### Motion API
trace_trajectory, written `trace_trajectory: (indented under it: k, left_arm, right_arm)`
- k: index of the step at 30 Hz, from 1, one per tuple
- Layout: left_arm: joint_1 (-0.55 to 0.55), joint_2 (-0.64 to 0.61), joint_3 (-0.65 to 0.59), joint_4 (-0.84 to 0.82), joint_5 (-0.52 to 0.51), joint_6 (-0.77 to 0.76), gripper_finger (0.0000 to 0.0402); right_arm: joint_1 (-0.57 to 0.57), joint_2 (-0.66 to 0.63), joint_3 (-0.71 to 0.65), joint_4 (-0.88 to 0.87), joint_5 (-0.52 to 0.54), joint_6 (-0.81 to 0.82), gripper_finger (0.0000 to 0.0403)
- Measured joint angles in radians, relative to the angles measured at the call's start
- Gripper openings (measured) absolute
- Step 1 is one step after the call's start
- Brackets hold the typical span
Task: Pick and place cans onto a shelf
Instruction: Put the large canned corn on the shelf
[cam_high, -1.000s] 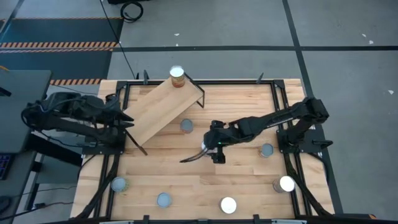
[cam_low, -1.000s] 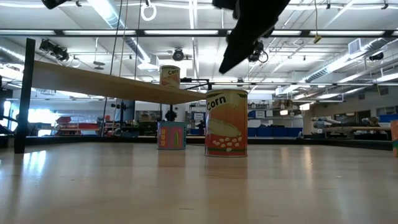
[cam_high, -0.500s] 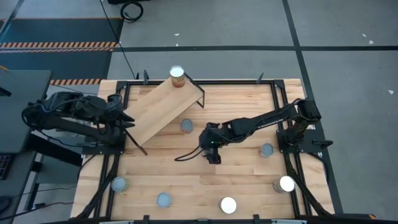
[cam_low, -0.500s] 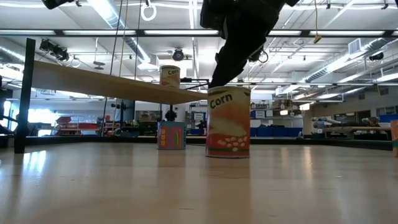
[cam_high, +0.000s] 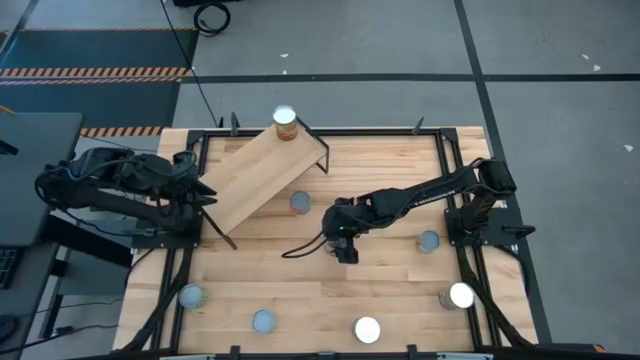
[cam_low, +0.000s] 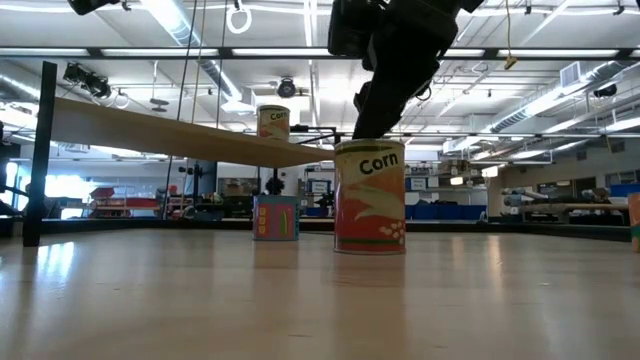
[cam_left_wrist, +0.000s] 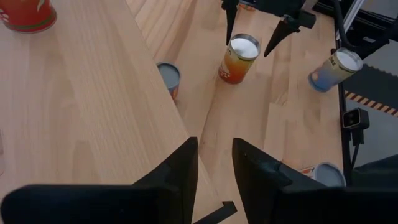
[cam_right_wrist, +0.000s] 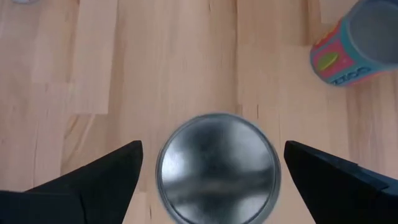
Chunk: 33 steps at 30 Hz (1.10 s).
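Corn can (cam_low: 370, 196): an upright tin with an orange-red label reading "Corn" in black letters over a picture of yellow kernels; its round silver top (cam_right_wrist: 217, 168) is shiny and plain. It stands on the tabletop (cam_high: 390, 290) near the middle, to the right of the shelf.

Right claw (cam_right_wrist: 211, 171): hangs right over the corn can with its two dark fingers (cam_right_wrist: 93, 180) spread wide, one on each side of the silver top and apart from it.

Shelf (cam_high: 255, 175): a light-wood plank, tilted, on black bracket legs, at the far left part of the tabletop.

Can on the shelf (cam_high: 285, 122): upright at the shelf's far end, silver top, yellowish label.

Pink-and-teal can (cam_low: 276, 217): stands on the tabletop by the shelf, near the corn can; its label shows pink, teal and green patches.

Other cans: one (cam_high: 429, 241) to the right of the corn can, and four more along the near edge of the tabletop, well apart from the shelf.

Left claw (cam_left_wrist: 214, 171): held over the shelf's plank, fingers slightly apart and holding nothing.
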Motion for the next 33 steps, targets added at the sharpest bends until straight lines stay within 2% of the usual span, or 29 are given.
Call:
trace_trajectory:
  k: [8, 14, 20, 27, 30, 33]
  left_arm:
    - [0.0, 0.0, 0.0, 0.0, 0.0, 0.001, 0.0105]
    - [0.0, 0.0, 0.0, 0.0, 0.0, 0.032, 0.0105]
    - [0.0, 0.0, 0.0, 0.001, 0.0, 0.026, 0.0105]
    - [0.0, 0.0, 0.0, 0.002, 0.0, 0.025, 0.0105]
    - [0.0, 0.0, 0.0, 0.001, 0.0, 0.008, 0.0105]
    - [0.0, 0.0, 0.0, 0.001, 0.0, -0.001, 0.0105]
  right_arm:
    - [-0.004, 0.0, -0.047, 0.006, -0.043, -0.02, 0.04]
    - [-0.004, 0.0, -0.069, 0.029, 0.024, -0.101, 0.0397]
    - [-0.005, 0.012, -0.069, 0.075, 0.004, -0.19, 0.0365]
    - [-0.011, 0.045, -0.065, 0.084, -0.044, -0.211, 0.0313]
    - [-0.011, 0.037, -0.036, 0.046, -0.067, -0.241, 0.0309]
    - [-0.013, 0.015, 0.052, 0.007, -0.081, -0.321, 0.0314]
